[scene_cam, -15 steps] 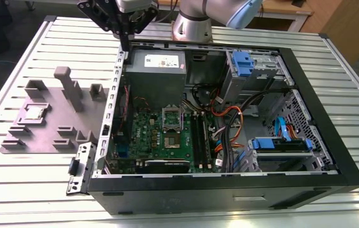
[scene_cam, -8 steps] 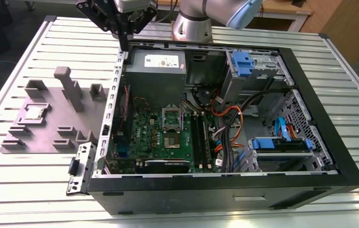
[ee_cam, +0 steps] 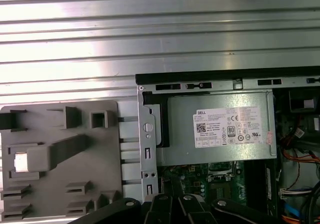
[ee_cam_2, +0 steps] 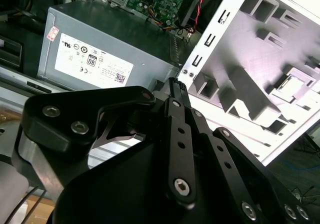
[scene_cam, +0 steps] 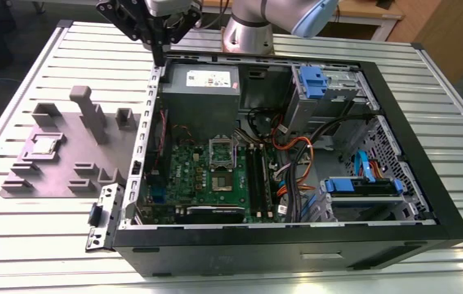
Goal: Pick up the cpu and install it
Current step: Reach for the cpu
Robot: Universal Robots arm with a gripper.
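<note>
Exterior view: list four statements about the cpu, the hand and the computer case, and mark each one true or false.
1. The cpu lies on the grey fixture plate, outside the computer case. True.
2. The hand holds the cpu. False: it is shut on nothing, at the case's corner beside the power supply.
3. The case is open and the green motherboard shows inside it. True.
4. The fixture plate sits on the exterior view's right of the case. False: it sits on the exterior view's left.
</note>
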